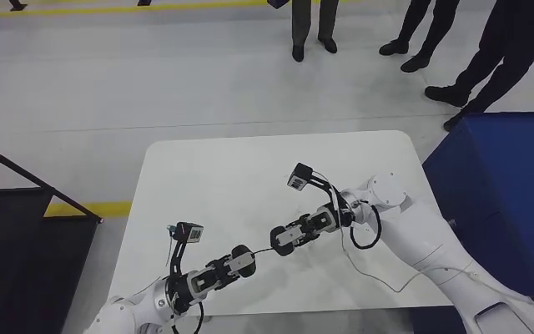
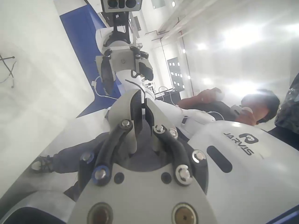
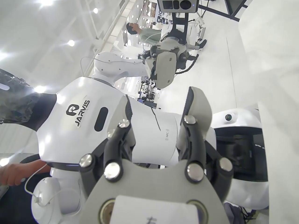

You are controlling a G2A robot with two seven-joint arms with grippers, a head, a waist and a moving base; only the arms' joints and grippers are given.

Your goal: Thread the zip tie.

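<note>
We see the left gripper [image 2: 142,96] pinched almost closed on one end of the thin black zip tie [image 2: 132,83], whose free length curves away from the fingertips. The right gripper [image 3: 160,96] is spread wide and grips nothing. The tie's free end reaches into the gap between its fingers, and we cannot tell whether it touches either one. The two grippers face each other tip to tip over the near half of the white table [image 1: 250,167], the left one closer to the table's near edge, the right one a little farther in. A few thin dark ties [image 2: 7,67] lie loose on the table, well apart from both grippers.
</note>
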